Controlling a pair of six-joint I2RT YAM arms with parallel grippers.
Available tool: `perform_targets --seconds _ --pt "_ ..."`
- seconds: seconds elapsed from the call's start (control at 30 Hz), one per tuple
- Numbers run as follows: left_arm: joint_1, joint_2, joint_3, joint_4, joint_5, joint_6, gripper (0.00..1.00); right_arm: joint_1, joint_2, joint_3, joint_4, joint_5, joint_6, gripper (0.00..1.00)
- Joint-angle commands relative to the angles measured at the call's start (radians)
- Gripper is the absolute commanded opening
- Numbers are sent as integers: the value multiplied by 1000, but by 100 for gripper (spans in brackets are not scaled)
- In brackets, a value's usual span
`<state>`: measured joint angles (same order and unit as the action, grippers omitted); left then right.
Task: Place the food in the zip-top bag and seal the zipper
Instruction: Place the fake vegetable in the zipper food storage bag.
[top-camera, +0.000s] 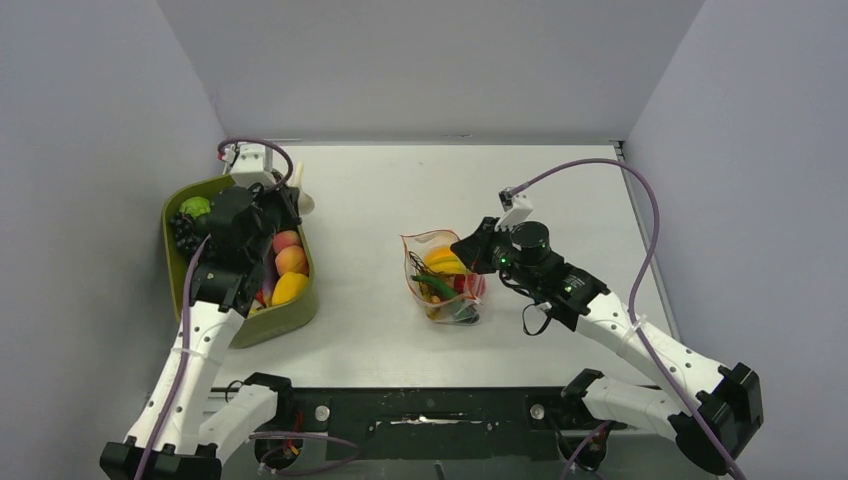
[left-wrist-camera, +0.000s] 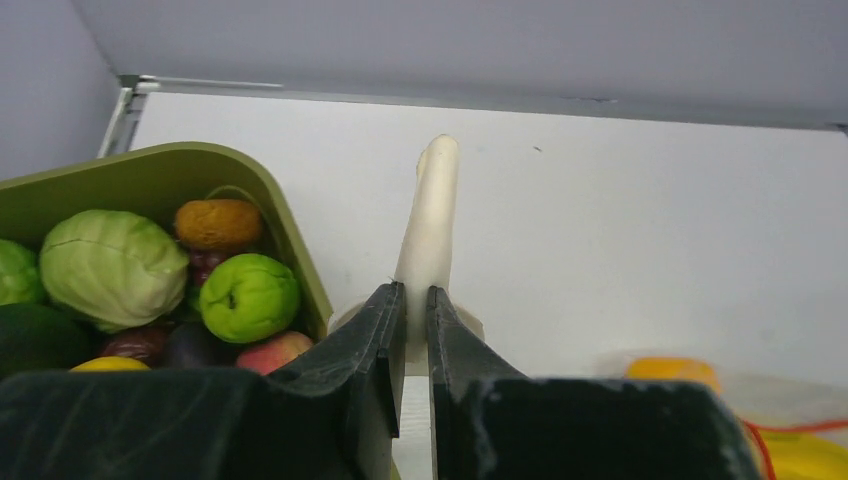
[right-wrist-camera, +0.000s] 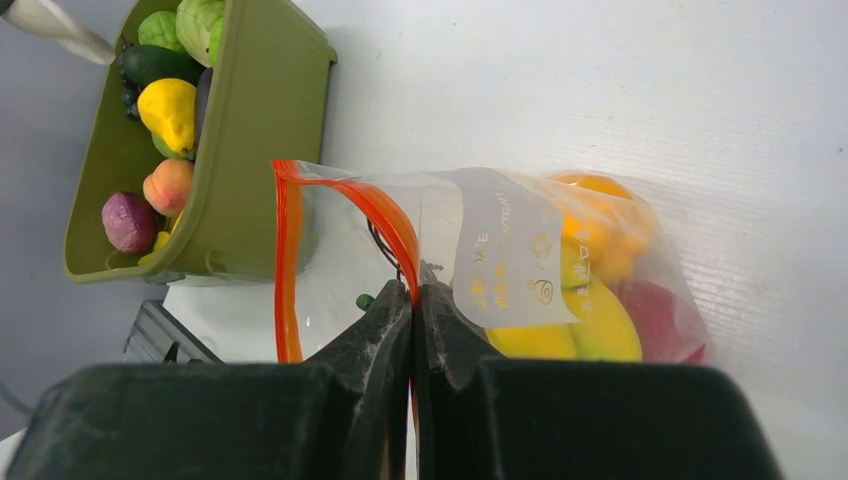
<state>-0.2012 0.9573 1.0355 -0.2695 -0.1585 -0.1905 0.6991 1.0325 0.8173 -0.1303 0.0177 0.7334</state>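
Loading is the step in hand. The left fingers (left-wrist-camera: 388, 315), nearly closed, pinch 1 pale white, tapering plastic toy vegetable (left-wrist-camera: 432, 215) by its base, beside the olive-green rounded plastic tray (top-camera: 300, 305) at the top view's upper left. The right fingers (right-wrist-camera: 392, 315), nearly closed, clamp the thin red-orange zipper strip (right-wrist-camera: 287, 250) of the clear soft zip-top bag (top-camera: 445, 275), mid-frame on the desk (top-camera: 380, 200), with several pieces inside. The next move probably calls for carrying the white piece rightwards over the open mouth before letting go.

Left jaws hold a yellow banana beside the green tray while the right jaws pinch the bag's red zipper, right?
Wrong food: the left gripper holds a white tapered piece, not a banana, per the left wrist view. The rest stands.
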Motion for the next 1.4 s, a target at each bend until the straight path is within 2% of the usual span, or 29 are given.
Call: perform_targets --seconds 0.0,0.2,0.33,0.67,0.8,0.93,1.13,1.37 --pt "-3 -78 -65 80 296 -35 0 -9 10 66 25 42 -25 0" --pt "-5 -172 -174 208 617 -97 0 -11 24 95 8 45 -41 0" --pt "-6 -204 -241 375 728 -256 0 -12 37 103 11 40 -34 0" --pt "-45 -186 -366 704 759 -520 0 -12 52 114 12 22 -25 0" --pt "-114 -166 -435 842 742 -572 0 -12 56 114 15 16 -27 0" --pt "-213 -141 -486 932 686 -562 0 -12 50 113 20 15 -40 0" --pt "-367 -63 -488 940 583 -445 0 -10 44 101 40 -2 -40 0" --pt "-411 41 -483 912 563 -330 0 -12 36 98 41 -1 -45 0"
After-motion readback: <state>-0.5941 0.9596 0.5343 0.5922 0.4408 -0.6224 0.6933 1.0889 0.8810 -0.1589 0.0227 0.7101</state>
